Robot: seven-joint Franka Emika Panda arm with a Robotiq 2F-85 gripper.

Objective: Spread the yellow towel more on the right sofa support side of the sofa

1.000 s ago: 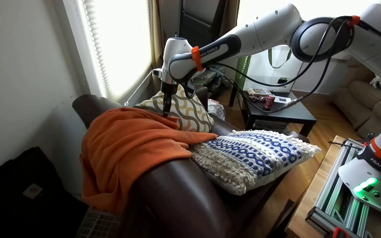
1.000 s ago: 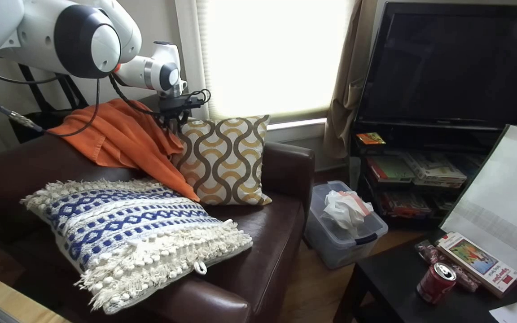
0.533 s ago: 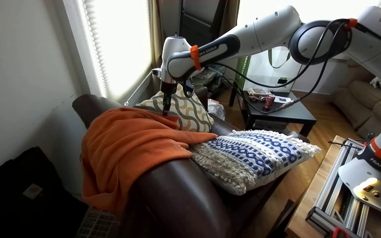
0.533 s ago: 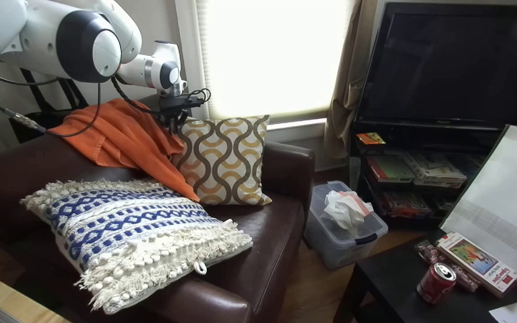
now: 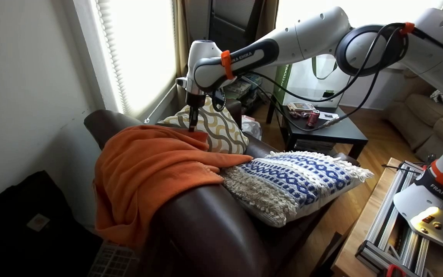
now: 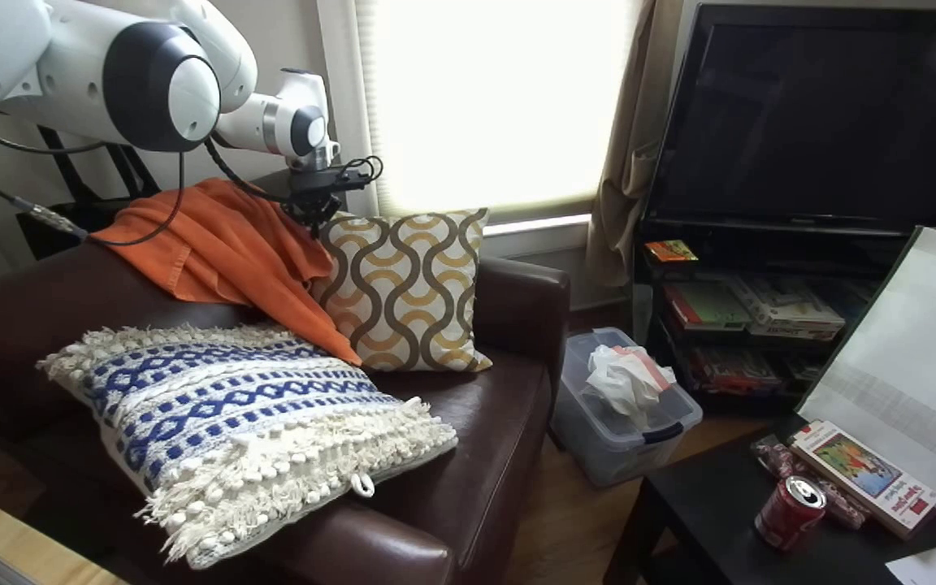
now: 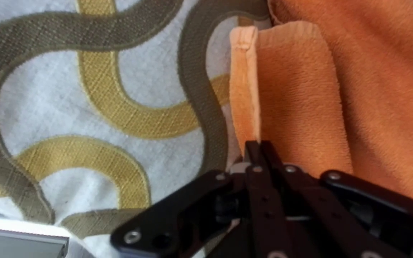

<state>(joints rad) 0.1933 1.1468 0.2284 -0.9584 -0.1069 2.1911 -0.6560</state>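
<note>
Where the hand (image 7: 259, 144) pinches the orange towel (image 7: 299, 100), contact hidden, cushion (image 7: 152, 80) cropped

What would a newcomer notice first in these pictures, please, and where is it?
Probably the orange towel, draped over the brown sofa, with its edge pinched in the gripper. The white arm across the top of an exterior view should also strike the eye. Then comes the blue-and-white cushion lying on the sofa.

Before you, daylight bright through a window blind (image 6: 500, 106), brown curtain (image 6: 634, 179) at its edge, black television (image 6: 825, 122) beside it, wood floor (image 5: 381, 136) under a low black table (image 5: 333, 134), beige couch (image 5: 417, 111) beyond, wall (image 5: 33, 77) partly shadowed.
</note>
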